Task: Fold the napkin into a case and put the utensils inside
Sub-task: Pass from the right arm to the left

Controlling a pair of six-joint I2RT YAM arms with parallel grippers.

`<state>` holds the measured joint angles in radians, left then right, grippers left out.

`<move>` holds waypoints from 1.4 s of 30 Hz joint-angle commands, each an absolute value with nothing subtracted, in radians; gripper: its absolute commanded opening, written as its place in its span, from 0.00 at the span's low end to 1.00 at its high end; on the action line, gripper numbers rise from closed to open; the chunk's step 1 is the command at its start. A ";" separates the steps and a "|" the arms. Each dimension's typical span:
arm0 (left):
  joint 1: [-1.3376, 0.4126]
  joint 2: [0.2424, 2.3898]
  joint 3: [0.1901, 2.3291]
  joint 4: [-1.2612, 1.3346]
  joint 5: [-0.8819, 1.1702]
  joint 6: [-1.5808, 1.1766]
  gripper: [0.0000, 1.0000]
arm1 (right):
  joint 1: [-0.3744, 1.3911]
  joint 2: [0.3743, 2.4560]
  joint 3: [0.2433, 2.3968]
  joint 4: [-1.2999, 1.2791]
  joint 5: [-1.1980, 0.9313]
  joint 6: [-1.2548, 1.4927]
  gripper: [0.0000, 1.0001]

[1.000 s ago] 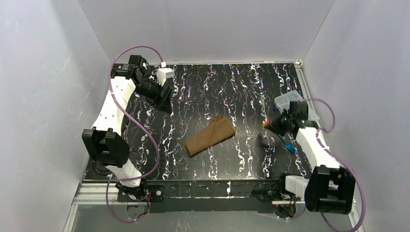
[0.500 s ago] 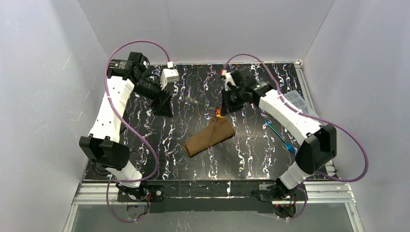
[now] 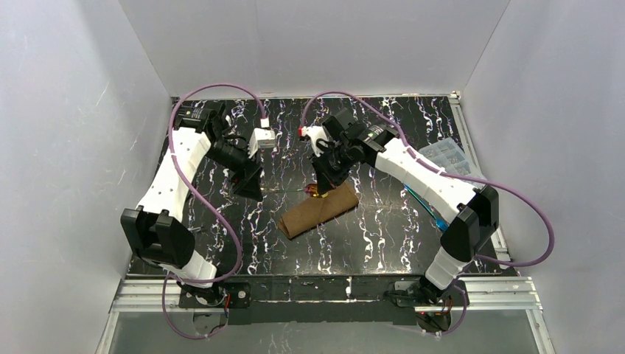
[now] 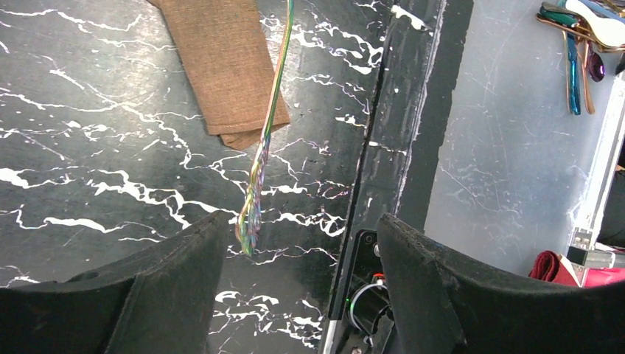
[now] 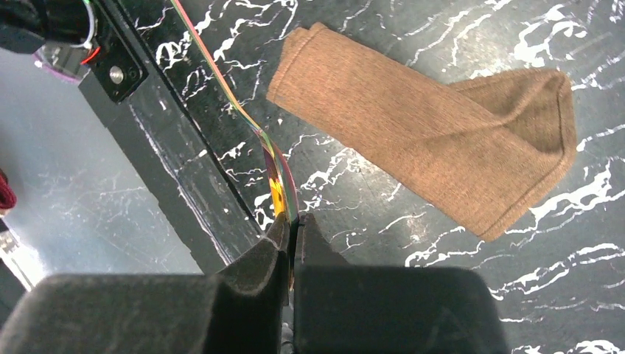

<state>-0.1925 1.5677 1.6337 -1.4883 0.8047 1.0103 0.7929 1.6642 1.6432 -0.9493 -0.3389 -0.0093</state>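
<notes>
Right gripper [image 5: 291, 230] pinched a thin, stiff, likely slippery utensil [image 5: 278, 183] by its end (best hold) near the soft case [image 5: 427, 140]; left gripper [image 4: 302, 228] stood released.

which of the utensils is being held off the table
The thin rainbow-sheen utensil, pinched in the right gripper beside the folded napkin. The blue utensil lies loose on the table, with no gripper on it.

Left arm [image 3: 171, 169]: we see it extended along the left side, wrist turned inward.
Left gripper [image 4: 302, 232]: we see both jaws spread wide apart.
Right arm [image 3: 431, 181]: we see it stretched diagonally toward centre.
Right gripper [image 5: 292, 230]: we see it pointing down, jaws pinched together on a thin utensil [image 5: 278, 188].
</notes>
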 commanded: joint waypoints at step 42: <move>-0.209 1.387 1.416 -1.266 1.214 0.595 0.00 | 0.436 1.360 1.144 -0.017 -0.669 0.528 0.61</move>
<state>-0.2169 1.4807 1.4635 -1.3609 0.9634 0.8051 0.6041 1.5135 1.3392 -0.5236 -0.6209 0.1940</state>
